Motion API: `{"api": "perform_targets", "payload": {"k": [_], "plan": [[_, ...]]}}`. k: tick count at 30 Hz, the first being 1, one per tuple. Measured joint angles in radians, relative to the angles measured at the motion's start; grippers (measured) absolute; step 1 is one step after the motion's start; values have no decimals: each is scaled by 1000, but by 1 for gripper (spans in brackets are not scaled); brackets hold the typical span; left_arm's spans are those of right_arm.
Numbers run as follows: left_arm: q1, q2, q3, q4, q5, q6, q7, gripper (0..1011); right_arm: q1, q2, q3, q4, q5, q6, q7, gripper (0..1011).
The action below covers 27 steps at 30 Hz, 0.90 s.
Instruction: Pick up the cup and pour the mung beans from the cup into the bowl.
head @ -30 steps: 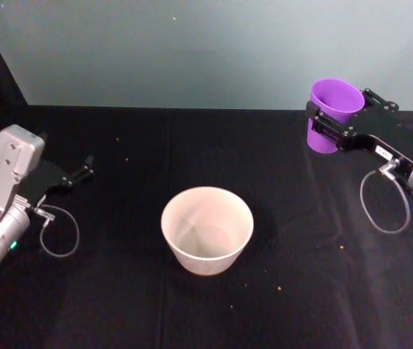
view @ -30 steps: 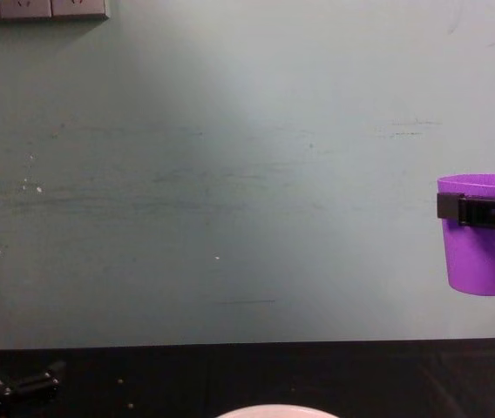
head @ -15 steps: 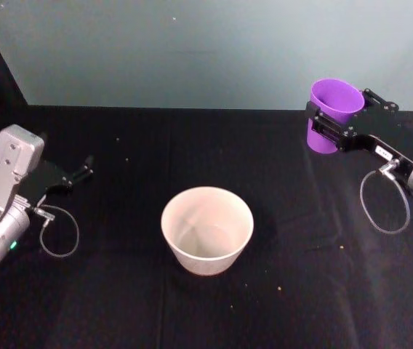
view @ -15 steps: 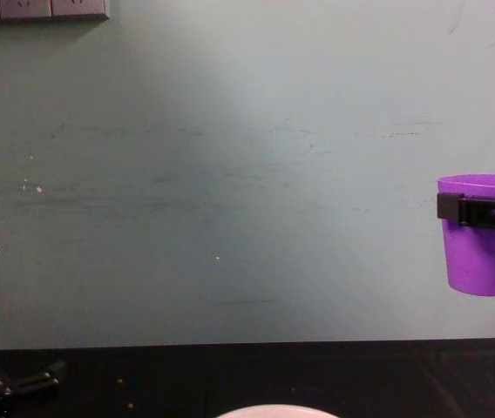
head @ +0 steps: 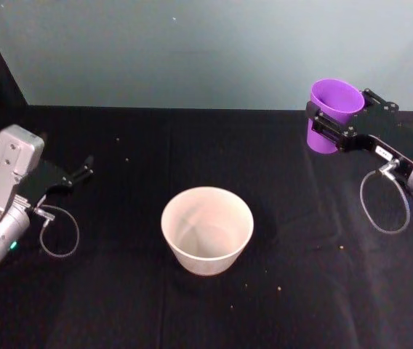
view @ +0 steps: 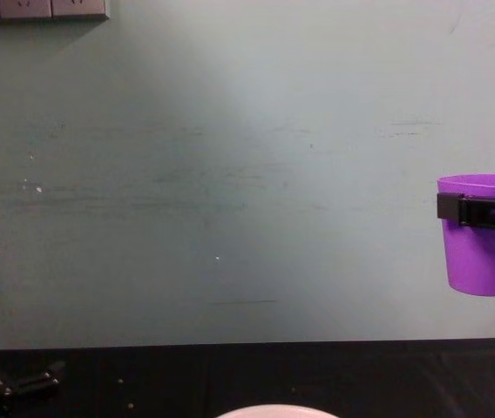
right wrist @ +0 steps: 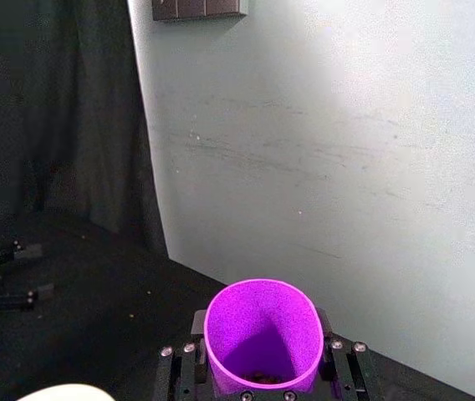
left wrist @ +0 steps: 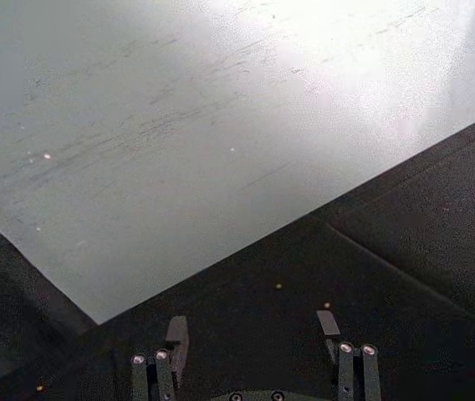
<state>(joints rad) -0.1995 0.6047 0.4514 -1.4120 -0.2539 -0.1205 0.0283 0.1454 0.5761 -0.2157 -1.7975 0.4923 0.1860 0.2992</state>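
Note:
My right gripper [head: 337, 110] is shut on the purple cup [head: 330, 116], holding it upright in the air over the table's far right. In the chest view the cup [view: 483, 257] hangs well above the table, with the right gripper [view: 484, 212] clamped just under its rim. In the right wrist view a few mung beans [right wrist: 261, 378] lie at the bottom of the cup [right wrist: 263, 330]. The pale bowl [head: 206, 258] stands at the table's middle, to the left of the cup and nearer to me. My left gripper [head: 83, 171] rests open at the table's left [left wrist: 252, 330].
A black cloth [head: 119, 291] covers the table, with a few stray beans [head: 341, 247] scattered on it. A pale green wall [head: 192, 51] stands right behind the table. Cable loops [head: 385, 203] hang from both wrists.

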Motion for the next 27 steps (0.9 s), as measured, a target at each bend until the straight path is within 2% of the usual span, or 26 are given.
{"api": "perform_targets", "payload": {"k": [27], "plan": [[0,0,0,0,0,0,0,1000,0,0,0,0,0,0,0,723]]}}
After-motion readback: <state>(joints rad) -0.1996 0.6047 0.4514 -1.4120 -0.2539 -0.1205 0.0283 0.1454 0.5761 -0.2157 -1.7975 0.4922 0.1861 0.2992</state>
